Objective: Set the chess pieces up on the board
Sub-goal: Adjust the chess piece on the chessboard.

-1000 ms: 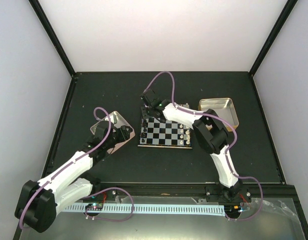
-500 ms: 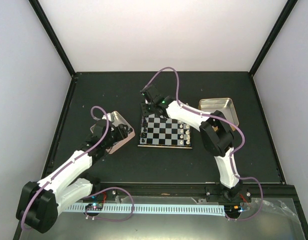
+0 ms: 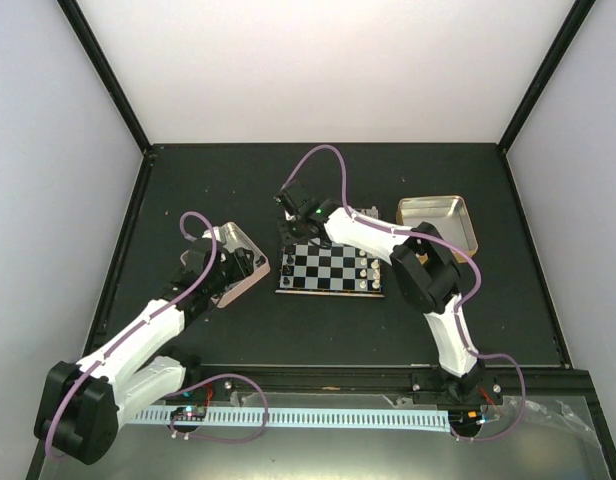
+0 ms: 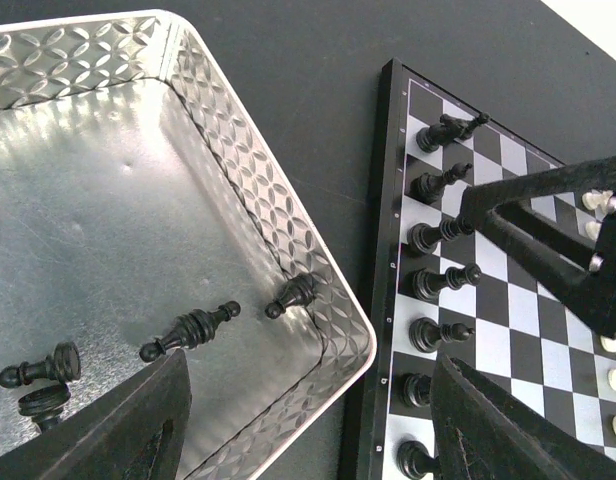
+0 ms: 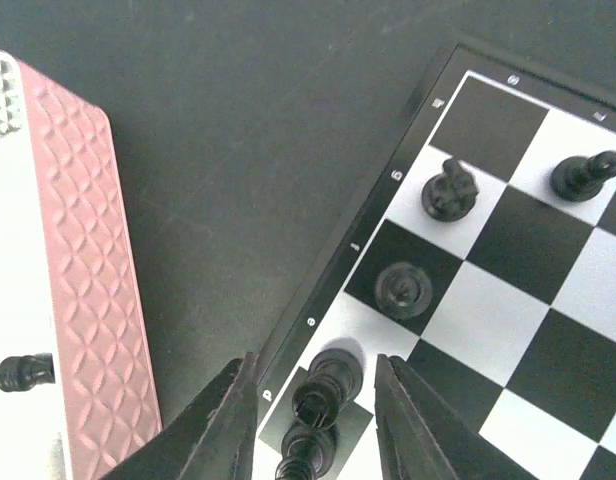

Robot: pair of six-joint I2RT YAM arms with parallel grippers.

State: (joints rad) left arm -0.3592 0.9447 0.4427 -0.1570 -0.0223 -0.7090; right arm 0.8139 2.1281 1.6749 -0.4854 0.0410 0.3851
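The board (image 3: pixel 331 267) lies mid-table. Black chess pieces (image 4: pixel 443 232) stand along its left column. My right gripper (image 3: pixel 287 220) hovers over that column's far end. In the right wrist view it (image 5: pixel 314 362) is open, its fingers (image 5: pixel 228 420) on either side of a standing black piece (image 5: pixel 330 385) with gaps on both sides. My left gripper (image 3: pixel 248 268) is open and empty (image 4: pixel 318 440) above the near corner of the pink-rimmed tin (image 4: pixel 238 210). Several black pieces (image 4: pixel 190 330) lie in that tin.
A gold-rimmed tin (image 3: pixel 438 220) sits right of the board. White pieces (image 3: pixel 368 272) stand along the board's right columns. The right arm's fingers (image 4: pixel 548 225) reach over the board in the left wrist view. The pink tin's wall (image 5: pixel 88 250) lies left of the board.
My right gripper swung a little away and back over the board's far-left corner. My left gripper stayed over the tin with little movement.
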